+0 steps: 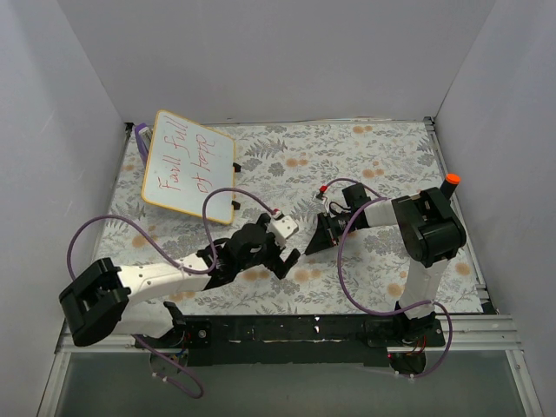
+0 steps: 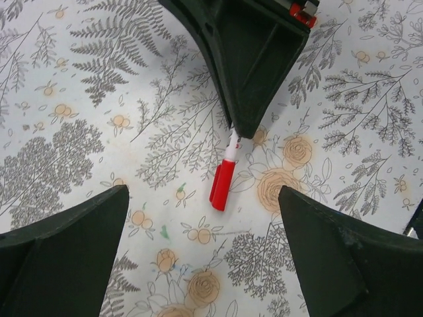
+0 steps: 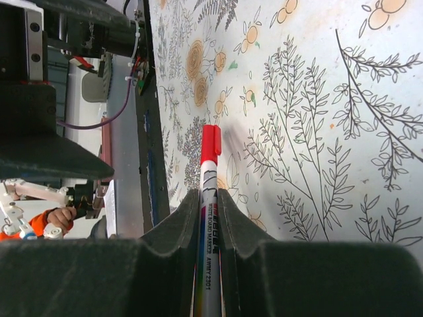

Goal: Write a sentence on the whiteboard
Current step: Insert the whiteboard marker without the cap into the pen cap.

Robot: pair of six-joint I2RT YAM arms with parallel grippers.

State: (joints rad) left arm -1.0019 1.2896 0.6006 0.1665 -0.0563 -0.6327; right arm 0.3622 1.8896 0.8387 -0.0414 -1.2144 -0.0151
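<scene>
Sentence (image 1: 176,161) in red looks done on whiteboard (image 1: 219,178), far left. R gripper (image 3: 209,195) clenched on capped red marker (image 3: 209,165), low over floral cloth (image 2: 79,145) at centre. L gripper (image 2: 201,193) spread wide, empty, facing the cap. Prob wrap-up step: next needs marker lowered flat, then R jaws eased off

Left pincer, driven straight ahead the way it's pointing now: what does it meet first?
Most likely the red-capped marker poking out of the right pincer, centred ahead of the open left pincer; depth is unclear.

The whiteboard (image 1: 188,166) lies far left on the table (image 1: 373,152), the marker (image 2: 223,183) over its near middle.
</scene>
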